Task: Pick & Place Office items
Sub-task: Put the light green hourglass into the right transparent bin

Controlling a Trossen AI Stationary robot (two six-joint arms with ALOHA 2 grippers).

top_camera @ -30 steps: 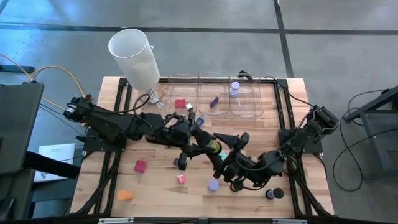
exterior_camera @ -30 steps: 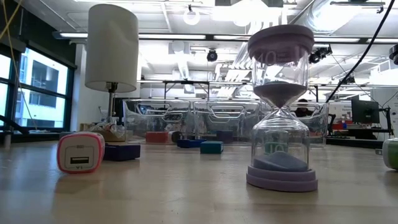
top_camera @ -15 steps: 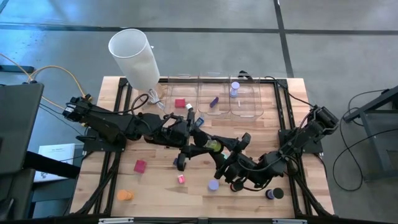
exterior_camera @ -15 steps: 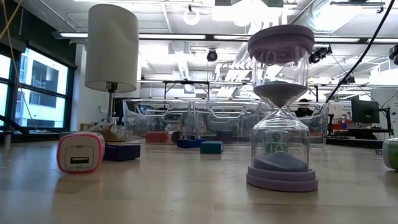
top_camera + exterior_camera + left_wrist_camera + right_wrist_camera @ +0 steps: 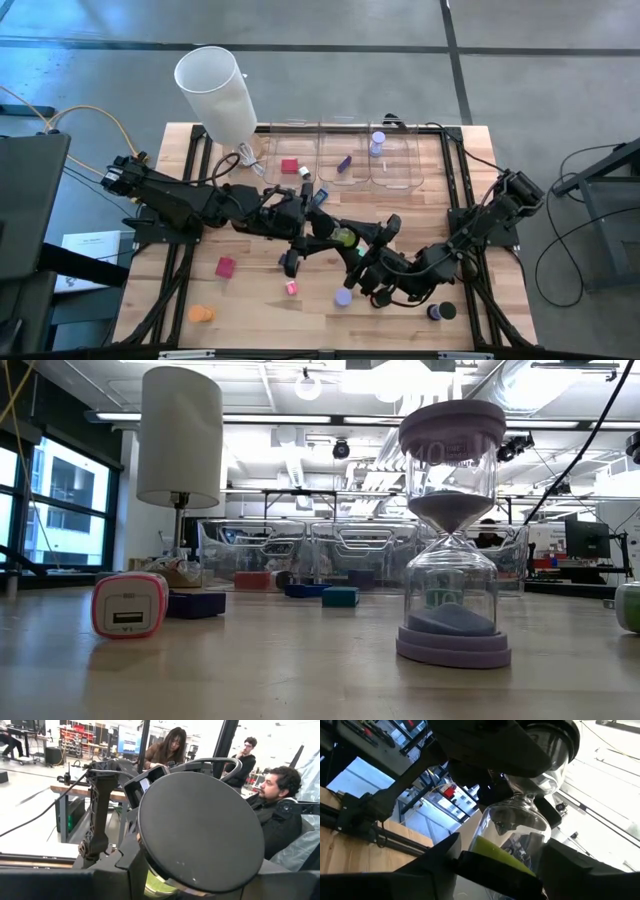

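Observation:
A black-capped hourglass with green sand (image 5: 345, 236) hangs in the air over the table's middle, between my two grippers. My left gripper (image 5: 325, 228) comes at it from the table's left and is shut on one end. My right gripper (image 5: 364, 246) comes from the right and is closing on the other end. Loose office items lie on the wood: a red block (image 5: 226, 266), a pink block (image 5: 291, 288), an orange disc (image 5: 202, 313), a lavender disc (image 5: 343, 297) and a black disc (image 5: 440, 312). My left gripper has the hourglass by its black end cap (image 5: 200, 830), which faces the wrist camera and fills the space between the two fingers. The fingers come in level from the table's left. The cap hides the places of touch. My right gripper is around the end with the green sand, one finger (image 5: 442, 857) on either side of the glass bulb (image 5: 507, 837). The fingers come in from the table's right, slanting slightly up and along the hourglass. It is lifted clear of the table.
Three clear bins stand along the far edge (image 5: 345, 155), holding a red block (image 5: 290, 166), a purple piece (image 5: 344, 162) and a lavender piece (image 5: 377, 142). A tall white cylinder (image 5: 215, 90) stands at the far left. A lavender hourglass (image 5: 452, 530) and a pink block (image 5: 130, 605) stand near the low camera.
My right gripper's fingers have closed in on the hourglass's end. Both arms and the hourglass have kept their place.

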